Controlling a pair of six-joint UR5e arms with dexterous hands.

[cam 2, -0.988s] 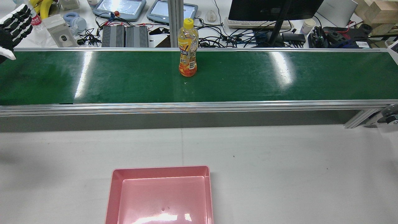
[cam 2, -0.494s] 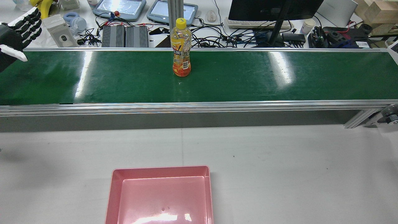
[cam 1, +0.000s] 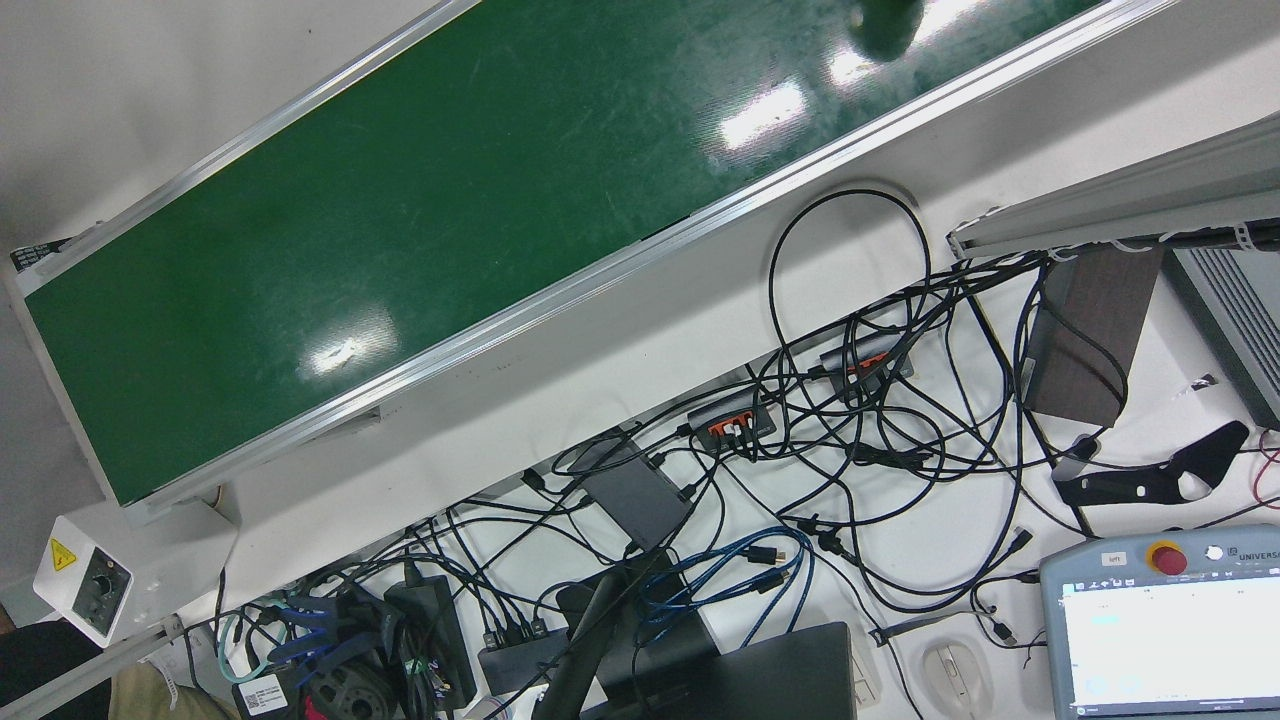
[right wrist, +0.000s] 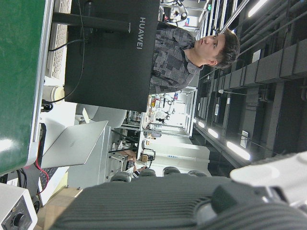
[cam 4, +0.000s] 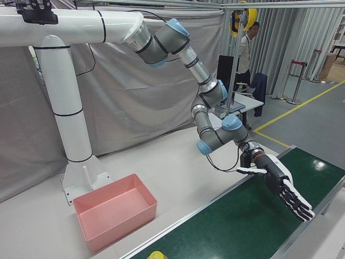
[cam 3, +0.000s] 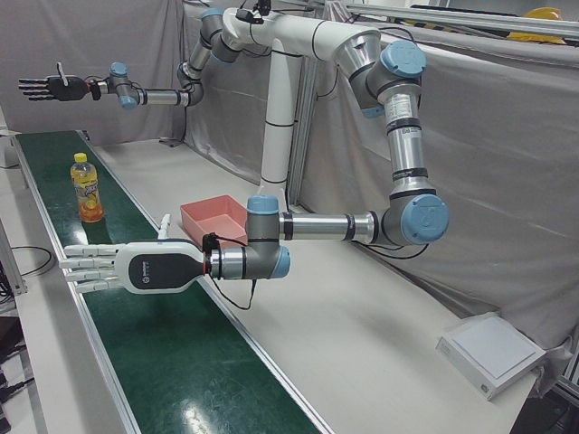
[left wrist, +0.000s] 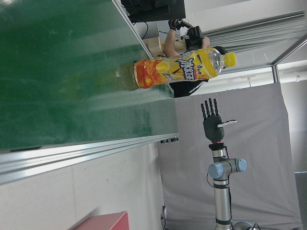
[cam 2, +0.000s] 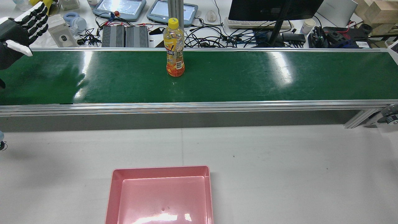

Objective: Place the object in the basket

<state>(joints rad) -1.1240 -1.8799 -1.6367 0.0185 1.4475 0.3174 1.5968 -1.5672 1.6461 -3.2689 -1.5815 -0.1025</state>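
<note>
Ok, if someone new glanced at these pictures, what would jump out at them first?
Probably the orange drink bottle with its yellow cap, standing upright and alone near the middle of the long green conveyor belt. Next, the empty pink basket on the grey table in front of the belt. Then the left hand, fingers spread and holding nothing, raised over the belt's end.

The juice bottle (cam 2: 174,47) has travelled along the belt (cam 2: 236,77) toward the left hand (cam 2: 23,29), whose spread fingers (cam 2: 39,17) have edged nearer it.

"HUAWEI" on the monitor (right wrist: 111,52); "UNIVERS" on the teach pendant (cam 1: 1165,625).
</note>
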